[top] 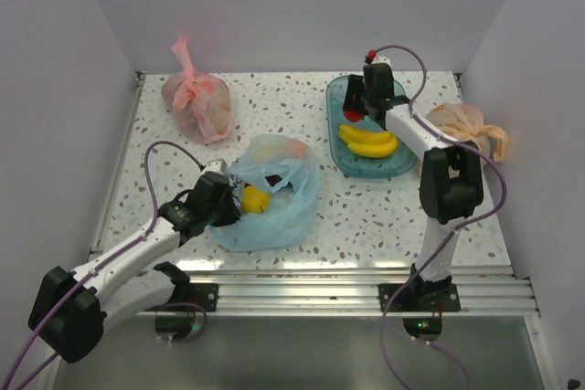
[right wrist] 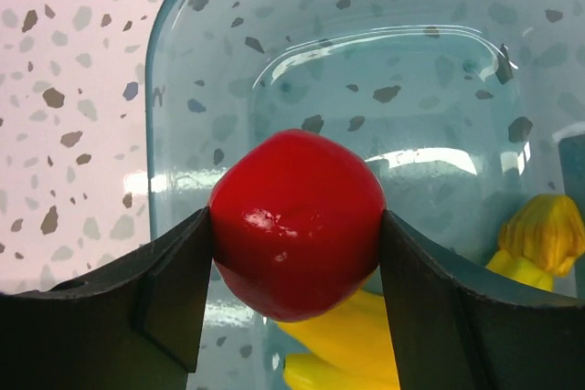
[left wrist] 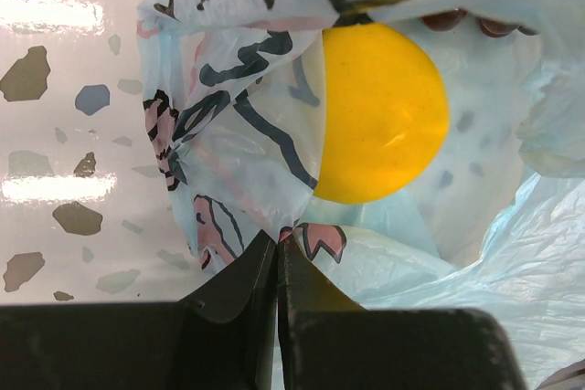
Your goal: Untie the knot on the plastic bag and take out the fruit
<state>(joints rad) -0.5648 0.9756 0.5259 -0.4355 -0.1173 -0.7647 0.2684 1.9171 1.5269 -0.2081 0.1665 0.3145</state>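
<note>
- The plastic bag (top: 274, 194) lay open and crumpled at the lower centre of the overhead view, on the speckled table (top: 366, 216).
- A yellow round fruit (left wrist: 379, 116) sat inside the bag's mouth, partly veiled on its left by the printed film, at the upper centre of the left wrist view.
- The left gripper (left wrist: 277, 248) reached in from the lower left of the overhead view. Its fingers were pressed together on a fold of the bag's printed edge, just below the yellow fruit.
- The right gripper (right wrist: 297, 226) hung over the blue tray (top: 336, 102) at the upper right of centre in the overhead view. Its two fingers clamped a red apple (right wrist: 297, 212) from either side, above the tray floor.
- A yellow banana bunch (top: 370, 142) lay in the tray's near half, just beside the apple.
- A knotted pink bag (top: 196, 102) stood at the upper left of the table, and an orange bag (top: 466, 125) at its right edge, both well apart from the blue one.
</note>
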